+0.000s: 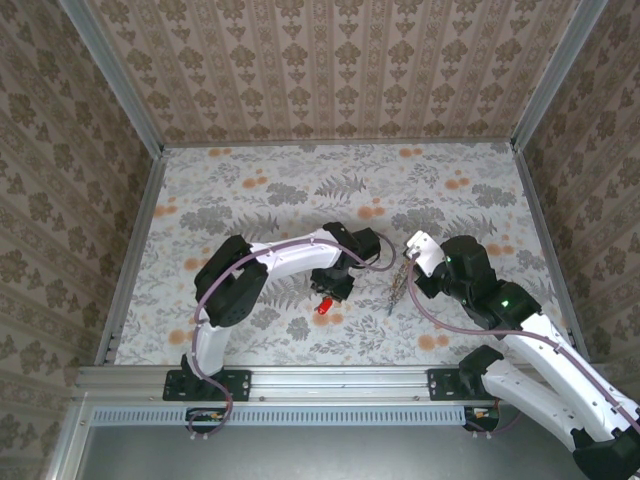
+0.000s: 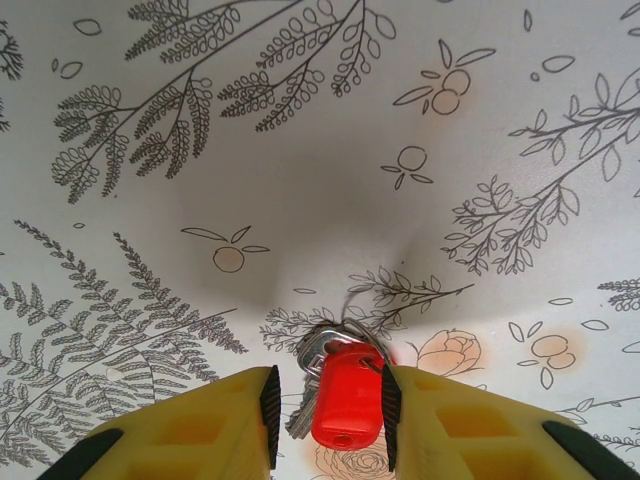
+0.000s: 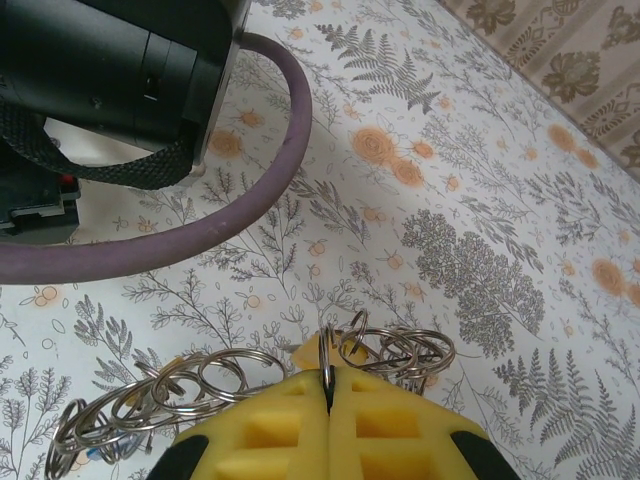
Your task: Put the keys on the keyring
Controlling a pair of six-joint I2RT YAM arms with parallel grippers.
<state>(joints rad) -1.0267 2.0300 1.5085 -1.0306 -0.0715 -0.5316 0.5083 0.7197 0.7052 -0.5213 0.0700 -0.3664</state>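
Top external: floral-patterned table [image 1: 450, 210], both arms reaching to its middle. The left gripper [image 1: 332, 290] points down over the red key [image 1: 325, 306], which lies on the table. The right gripper [image 1: 412, 262] is close by and raised, and the keyring [image 1: 398, 285] droops from it as a string of silvery rings.

Left wrist: the yellow fingers [image 2: 200, 435] stand apart, straddling the red key's head. One pad is against it and a sliver of gap shows at the other. A silvery blade and a small loop are bunched at the key's top.

Right wrist: the yellow pads [image 3: 400, 420] are pressed together, pinching one ring, with linked rings trailing off both sides.

Step in hand, as I judge it: picking up the red key. Next it needs a firm pinch on the head, a lift, then a carry across to thread onto a ring.
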